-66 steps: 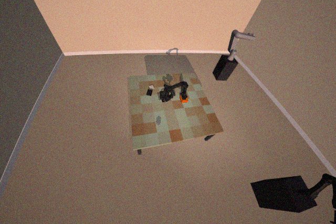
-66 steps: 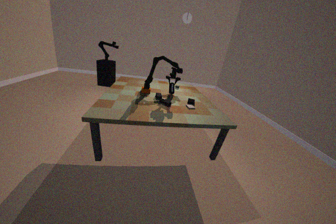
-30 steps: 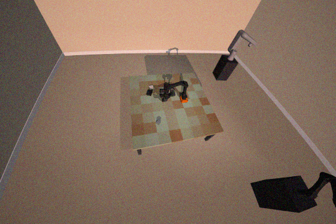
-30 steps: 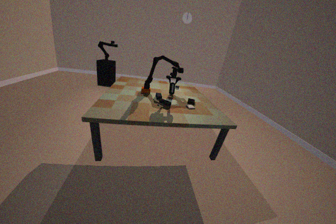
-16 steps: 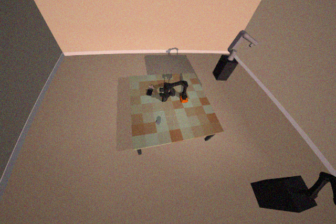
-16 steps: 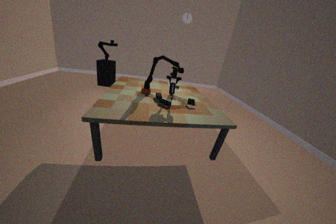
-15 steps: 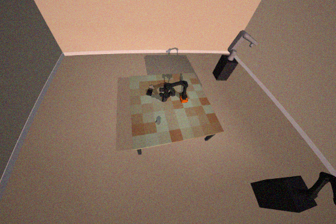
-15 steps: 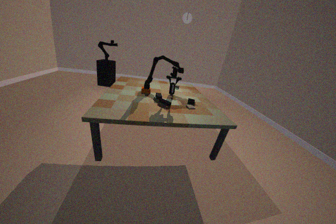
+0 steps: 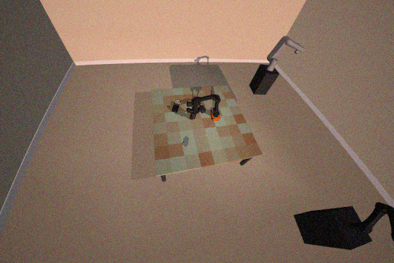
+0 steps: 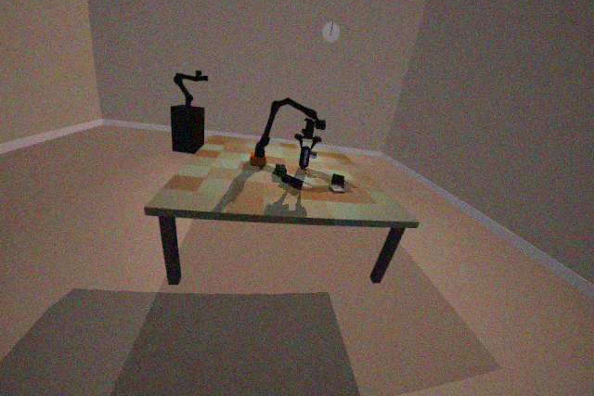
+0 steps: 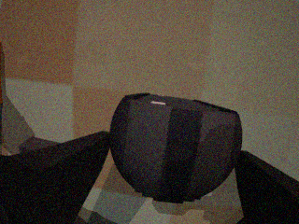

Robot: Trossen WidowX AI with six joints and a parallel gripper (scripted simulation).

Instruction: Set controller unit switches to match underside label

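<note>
A dark grey block [image 11: 149,145] [image 10: 303,158], which looks like the controller unit, is held above the bench. My gripper [image 10: 306,144] [image 11: 175,151] is shut on it, with a finger against each side. In the wrist view its rounded-looking near side shows a darker band and a small pale mark near the upper edge. In the exterior view it hangs upright, long side vertical, with faint light marks on one face. The switch positions and the label squares are too small or hidden to read.
The bench [image 9: 225,141] [image 10: 359,215] bears a dark module with a pale end [image 9: 175,107] [image 10: 337,184], a grey part [image 9: 185,141], a small dark block [image 10: 279,170] and a long dark part [image 10: 292,182]. My orange base [image 9: 216,116] [image 10: 258,159] stands on the bench.
</note>
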